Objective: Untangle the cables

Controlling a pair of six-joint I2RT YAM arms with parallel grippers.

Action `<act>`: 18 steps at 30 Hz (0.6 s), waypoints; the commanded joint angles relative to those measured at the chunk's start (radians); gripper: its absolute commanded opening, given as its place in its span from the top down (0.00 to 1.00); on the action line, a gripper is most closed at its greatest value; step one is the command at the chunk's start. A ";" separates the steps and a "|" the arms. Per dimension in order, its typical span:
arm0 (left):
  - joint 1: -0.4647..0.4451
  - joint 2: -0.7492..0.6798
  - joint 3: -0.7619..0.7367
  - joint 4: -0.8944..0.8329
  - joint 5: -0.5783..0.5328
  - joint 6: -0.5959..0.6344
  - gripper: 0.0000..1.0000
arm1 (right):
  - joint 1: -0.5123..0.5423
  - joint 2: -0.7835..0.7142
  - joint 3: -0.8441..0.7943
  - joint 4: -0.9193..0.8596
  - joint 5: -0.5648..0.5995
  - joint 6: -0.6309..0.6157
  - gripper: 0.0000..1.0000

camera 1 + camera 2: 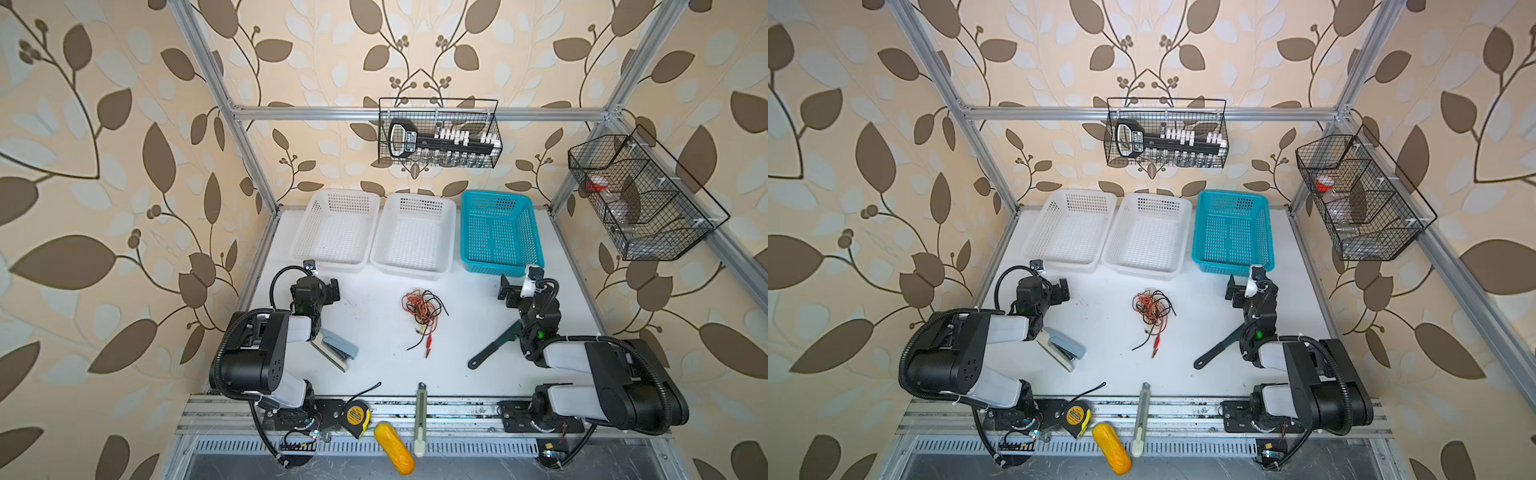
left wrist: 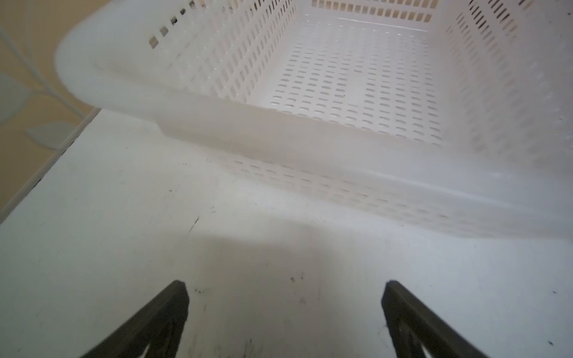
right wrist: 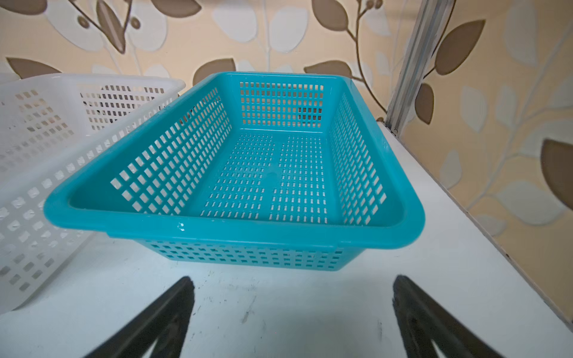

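Observation:
The cables [image 1: 422,308] [image 1: 1152,308] lie in one knotted bunch of thin red, yellow and black wire at the middle of the white table, seen in both top views. Red alligator clips [image 1: 428,345] stick out at its near end. My left gripper [image 1: 329,291] [image 2: 285,288] stands open well to the left of the bunch, over bare table, with nothing between its fingers. My right gripper [image 1: 509,291] [image 3: 294,283] stands open well to the right, also empty. Neither wrist view shows the cables.
Two white baskets [image 1: 340,193] [image 1: 415,197] and a teal basket [image 1: 494,194] [image 3: 248,229] line the back. A stapler [image 1: 336,347] lies by the left arm, a wrench [image 1: 492,347] by the right. Tape measure [image 1: 357,415], utility knife [image 1: 420,419] and a yellow object [image 1: 394,449] sit at the front edge.

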 commanded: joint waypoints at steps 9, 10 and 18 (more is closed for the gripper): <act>0.019 -0.011 0.038 0.003 0.039 0.004 0.01 | -0.014 0.008 0.009 0.002 -0.044 -0.004 0.00; 0.019 -0.010 0.038 0.002 0.040 0.005 0.01 | -0.014 0.006 0.008 0.002 -0.046 -0.004 0.00; 0.019 -0.007 0.041 0.002 0.040 0.004 0.01 | -0.016 0.006 0.007 0.000 -0.046 -0.005 0.00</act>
